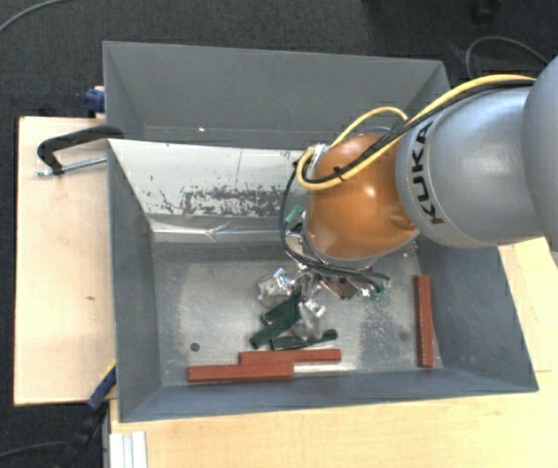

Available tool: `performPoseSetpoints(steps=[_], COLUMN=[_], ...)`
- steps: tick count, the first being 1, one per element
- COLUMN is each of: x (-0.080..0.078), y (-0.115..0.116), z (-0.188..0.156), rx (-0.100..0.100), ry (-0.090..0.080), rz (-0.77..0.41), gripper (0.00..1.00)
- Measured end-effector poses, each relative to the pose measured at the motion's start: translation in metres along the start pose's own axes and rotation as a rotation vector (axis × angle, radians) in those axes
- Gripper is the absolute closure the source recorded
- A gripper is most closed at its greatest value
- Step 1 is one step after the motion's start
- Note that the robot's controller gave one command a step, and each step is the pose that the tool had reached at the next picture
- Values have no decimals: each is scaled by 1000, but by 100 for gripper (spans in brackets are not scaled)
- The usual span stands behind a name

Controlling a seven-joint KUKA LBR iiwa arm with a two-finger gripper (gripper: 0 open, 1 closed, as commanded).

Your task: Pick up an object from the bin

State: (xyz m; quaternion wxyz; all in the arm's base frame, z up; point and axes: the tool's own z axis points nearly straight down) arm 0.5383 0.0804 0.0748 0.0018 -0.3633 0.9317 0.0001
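My gripper [314, 289] hangs under the orange wrist cover, low over the middle of the bin floor. Right below and to its left lies a small silvery crumpled piece [276, 284]. Just in front of that sit dark green flat pieces [281, 324], partly overlapping, one reaching toward the gripper. The wrist cover hides whatever lies directly under the gripper.
Two red-brown sticks [264, 365] lie side by side, staggered, along the front wall. Another red-brown stick [422, 321] lies near the right wall, pointing front to back. A small dark dot [194, 348] sits on the floor at the front left. The arm fills the bin's right rear.
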Motion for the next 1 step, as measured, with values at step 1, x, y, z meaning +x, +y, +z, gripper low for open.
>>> performPoseSetpoints(steps=[1], x=[-4], y=[-4], z=[-149], rx=[7], ry=[-10], rz=[-42], gripper=[100])
